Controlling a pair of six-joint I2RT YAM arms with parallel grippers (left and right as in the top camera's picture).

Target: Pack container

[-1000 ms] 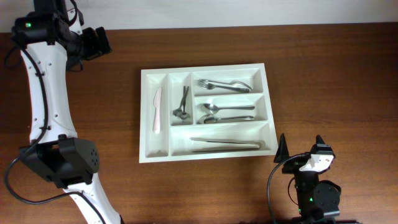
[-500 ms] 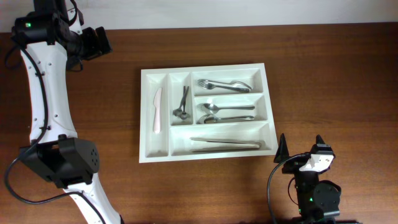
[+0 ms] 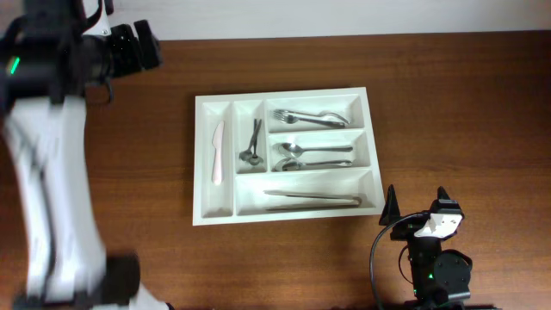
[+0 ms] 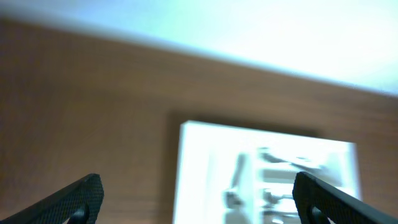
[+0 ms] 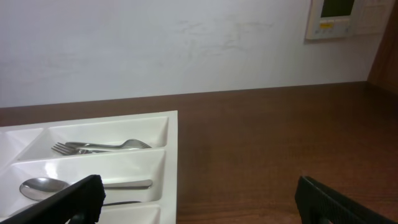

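white cutlery tray at mid-table, both claws spread

the large white rectangular plastic cutlery tray (image 3: 200, 172) is seen lying flat at the middle of the brown wooden table (image 3: 465, 112). it is judged light, stiff and smooth-walled, best taken by an outer rim. five compartments are counted, holding one white plastic knife (image 3: 217, 152), two small dark metal utensils (image 3: 251, 142), what look like two metal forks (image 3: 306, 117), two metal spoons (image 3: 310, 157) and one long metal piece (image 3: 312, 200). the left gripper (image 4: 196, 193), well apart from the tray, is shown spread and empty. the right gripper (image 5: 199, 196), near a tray corner, is likewise spread.
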